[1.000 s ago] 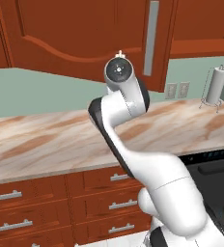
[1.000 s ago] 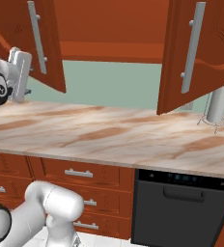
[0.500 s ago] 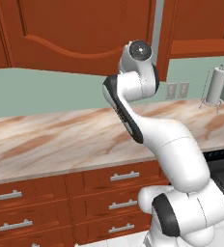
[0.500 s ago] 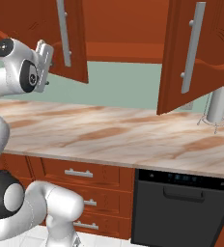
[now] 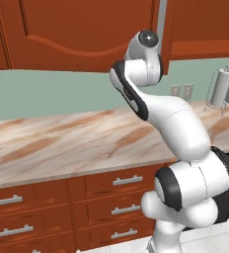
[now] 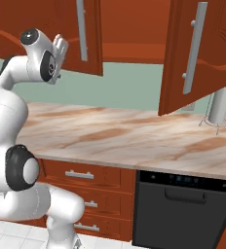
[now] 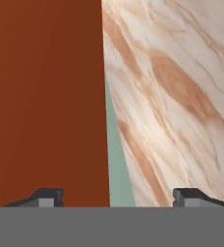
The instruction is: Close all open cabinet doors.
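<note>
in the right base view the arm (image 6: 10, 112) rises at the far left, its wrist bent up under the wall cabinets, with the gripper (image 6: 60, 44) just beside the lower edge of the left door (image 6: 85, 34). that door hangs ajar, swung out toward the room, its grey bar handle (image 6: 81, 29) upright near its free edge. right of it the cabinet's inside (image 6: 134, 29) lies open and dark red, and further right the right door (image 6: 202, 53) stands swung well out, its lower corner low over the counter (image 6: 134, 133) and its handle (image 6: 194, 48) facing the camera. behind that door stands a paper towel holder (image 6: 219, 107) on the counter's far right. below are drawer fronts (image 6: 85, 175) and, to the right, a black dishwasher (image 6: 183, 209).

in the left base view a broad door (image 5: 82, 27) fills the upper left, the wrist (image 5: 146, 47) sits against the handle (image 5: 162, 22) at its right edge, and the towel holder (image 5: 220, 89) stands well apart at the right, by wall outlets (image 5: 181, 91).

the hand view shows the two fingertips (image 7: 46, 198) wide apart, nothing between them — a flat reddish door face on the left, a strip of green wall (image 7: 118, 178), then marbled counter on the right. the counter is bare between the two doors, and the green wall runs unbroken behind it.
</note>
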### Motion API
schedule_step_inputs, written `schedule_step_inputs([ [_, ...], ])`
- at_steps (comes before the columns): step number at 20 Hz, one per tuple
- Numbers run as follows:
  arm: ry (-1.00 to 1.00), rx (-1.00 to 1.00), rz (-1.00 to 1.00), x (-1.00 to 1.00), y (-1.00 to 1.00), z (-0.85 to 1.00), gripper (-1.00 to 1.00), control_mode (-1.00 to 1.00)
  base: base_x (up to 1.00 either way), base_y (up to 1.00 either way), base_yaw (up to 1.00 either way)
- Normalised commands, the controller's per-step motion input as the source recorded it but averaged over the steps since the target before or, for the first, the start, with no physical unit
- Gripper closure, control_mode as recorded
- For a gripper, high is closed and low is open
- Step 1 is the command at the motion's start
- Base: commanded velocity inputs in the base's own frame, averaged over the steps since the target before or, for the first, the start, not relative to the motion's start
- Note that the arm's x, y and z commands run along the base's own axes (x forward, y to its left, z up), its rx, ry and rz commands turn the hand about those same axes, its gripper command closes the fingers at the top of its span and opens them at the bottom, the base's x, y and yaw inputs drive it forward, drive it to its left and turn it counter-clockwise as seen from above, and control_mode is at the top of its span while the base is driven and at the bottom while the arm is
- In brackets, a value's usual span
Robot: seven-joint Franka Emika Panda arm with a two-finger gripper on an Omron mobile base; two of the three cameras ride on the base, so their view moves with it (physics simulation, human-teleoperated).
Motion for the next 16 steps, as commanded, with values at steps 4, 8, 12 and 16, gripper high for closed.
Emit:
schedule_step_inputs([
  [4,0.01,0.08,0.00,0.60,-0.18,0.21,-1.00,-1.00,0.00,0.00,0.00],
  [8,0.00,0.10,0.01,0.52,-0.15,0.21,-1.00,-1.00,0.00,0.00,0.00],
  [12,0.00,0.08,0.00,0.64,-0.10,0.17,-1.00,-1.00,0.00,0.00,0.00],
  [16,0.00,0.04,0.00,0.54,-0.03,0.06,-1.00,-1.00,0.00,0.00,0.00],
])
